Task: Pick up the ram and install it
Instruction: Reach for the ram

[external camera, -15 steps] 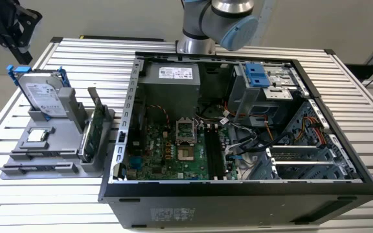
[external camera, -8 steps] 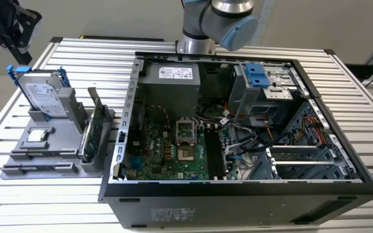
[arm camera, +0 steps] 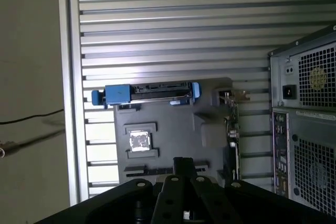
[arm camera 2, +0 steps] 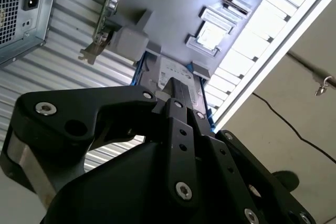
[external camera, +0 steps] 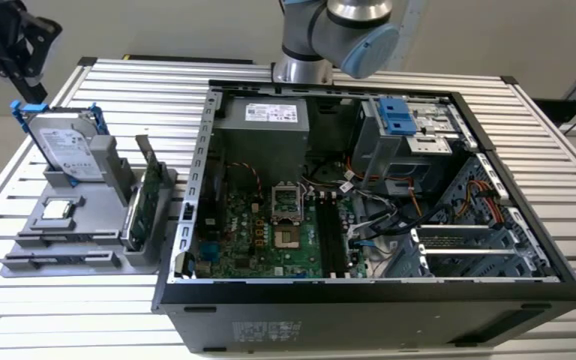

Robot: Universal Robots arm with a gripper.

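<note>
My black gripper (external camera: 34, 93) hangs at the table's back corner on the exterior view's left, just above the blue-framed hard drive (external camera: 68, 146). Its fingers look shut together with nothing between them. Below stands the grey parts holder (external camera: 83, 259). In its front slot a thin dark strip on edge seems to be the ram (external camera: 63, 239); the same strip (arm camera: 157, 170) shows in the first wrist view beyond the gripper body. The open computer case (external camera: 368, 296) lies at the centre, with dark memory slots (external camera: 333, 240) on its motherboard.
A green expansion card (external camera: 138, 214) stands upright in the holder beside the case wall. A small silver processor (external camera: 58, 210) sits in the holder's middle. The arm's base (external camera: 303, 45) rises behind the case. The slatted table's edge (arm camera: 71, 103) runs close to the holder.
</note>
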